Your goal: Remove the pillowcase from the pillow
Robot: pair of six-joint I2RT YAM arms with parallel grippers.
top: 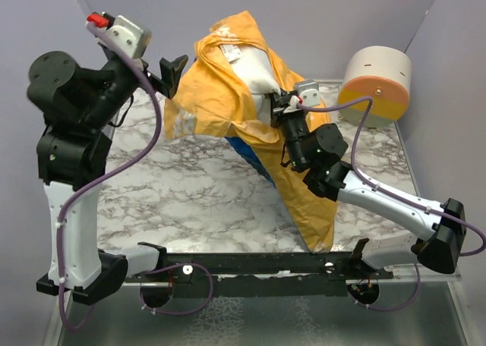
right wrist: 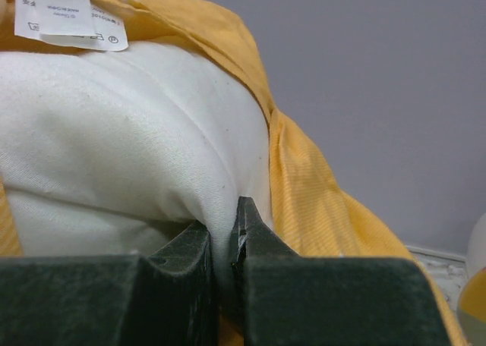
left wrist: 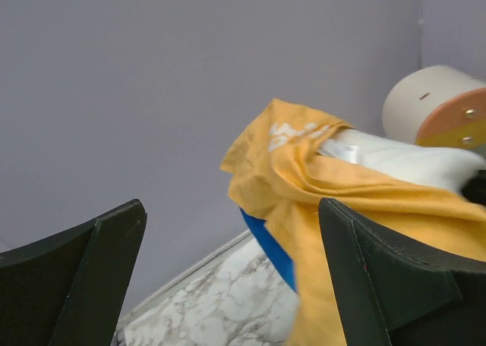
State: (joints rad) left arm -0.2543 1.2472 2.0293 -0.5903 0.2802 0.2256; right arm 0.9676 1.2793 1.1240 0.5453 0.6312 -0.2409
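Observation:
The pillowcase (top: pixel 220 95), yellow-orange side out with a blue strip showing underneath, is bunched round the pillow (top: pixel 258 69) and drapes down toward the table's front. The white pillow pokes out of its top, with a tag (top: pixel 231 52) showing. My right gripper (top: pixel 279 103) is shut on a pinch of the white pillow (right wrist: pixel 114 133), and the pillowcase (right wrist: pixel 311 187) folds past its right finger. My left gripper (top: pixel 173 71) hangs open just left of the pillowcase (left wrist: pixel 357 194), apart from it, with nothing between its fingers (left wrist: pixel 231 209).
A cream-and-orange cylinder (top: pixel 376 84) lies at the back right of the marble table (top: pixel 190 202), close behind the right arm. Grey walls close in the back and both sides. A black rail runs along the near edge.

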